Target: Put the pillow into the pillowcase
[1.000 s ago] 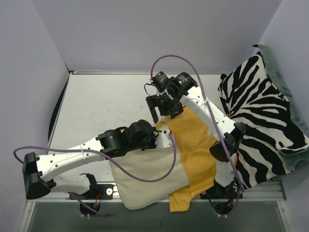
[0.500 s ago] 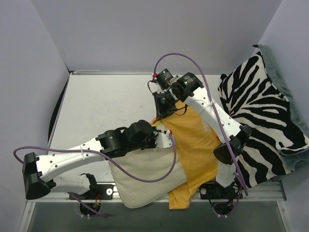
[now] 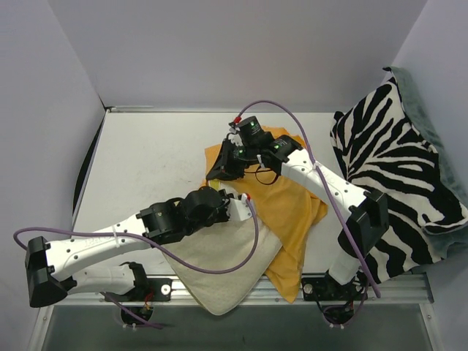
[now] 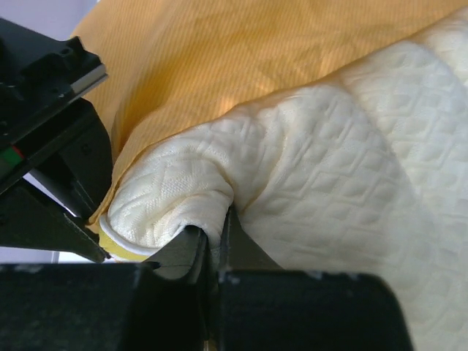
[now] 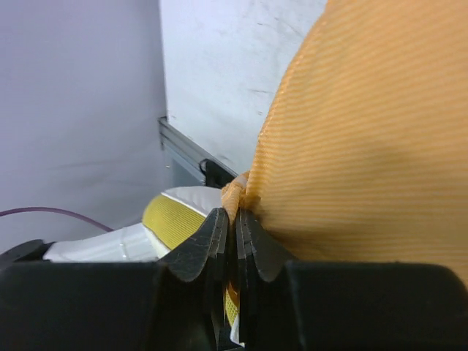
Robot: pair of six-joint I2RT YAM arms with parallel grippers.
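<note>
**Both grippers pinched, pillow corner in front of the case edge**

On my left, the pillow [image 3: 219,274] lies on the table [image 3: 146,153] by the near edge. Its far corner is uncovered, in front of the orange pillowcase [image 3: 292,212]. My left gripper [image 3: 241,206] has its fingers pressed together on a fold of that corner, with the yellow-green trim just beside the fingertips. Just beyond, my right gripper [image 3: 219,170] pinches the pillowcase's edge, and the fabric hangs behind the pillow corner. The zebra-striped cushion [image 3: 398,183] sits far right, apart from both grippers.
</note>
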